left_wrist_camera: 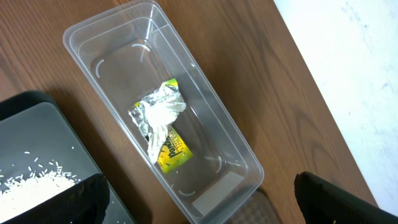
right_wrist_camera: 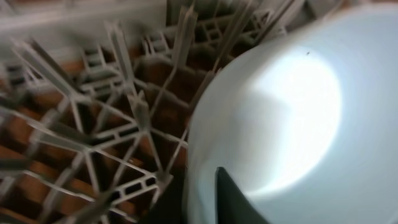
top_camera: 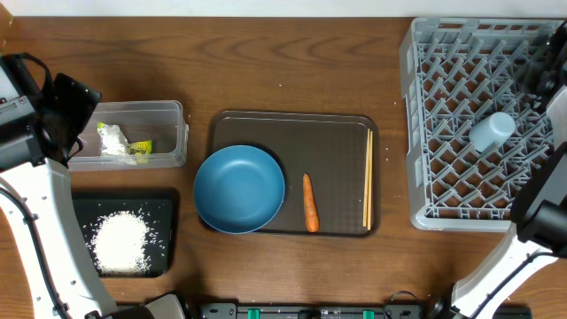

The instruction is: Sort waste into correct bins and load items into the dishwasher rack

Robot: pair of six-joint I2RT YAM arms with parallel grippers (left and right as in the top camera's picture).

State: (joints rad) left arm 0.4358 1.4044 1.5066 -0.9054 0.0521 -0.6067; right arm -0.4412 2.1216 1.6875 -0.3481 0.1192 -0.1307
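Carrot (top_camera: 308, 202) is my next worry. It's on the brown tray (top_camera: 341, 133) between bowl (top_camera: 239, 189) and chopsticks (top_camera: 368, 177), long axis parallel to the sticks, pointing away from the robot. My left gripper (left_wrist_camera: 208, 200) hangs over the tub (left_wrist_camera: 81, 37) holding the wrapper (left_wrist_camera: 163, 124), fingers wide apart, empty. The carrot lies to its right and nearer the base. The black tray (top_camera: 164, 208) with rice (top_camera: 121, 241) is leftward too, so I'd guess left arm. The right gripper (right_wrist_camera: 202, 205) is against a cup (top_camera: 492, 131) in the rack (top_camera: 416, 115); can't tell if it's gripping.
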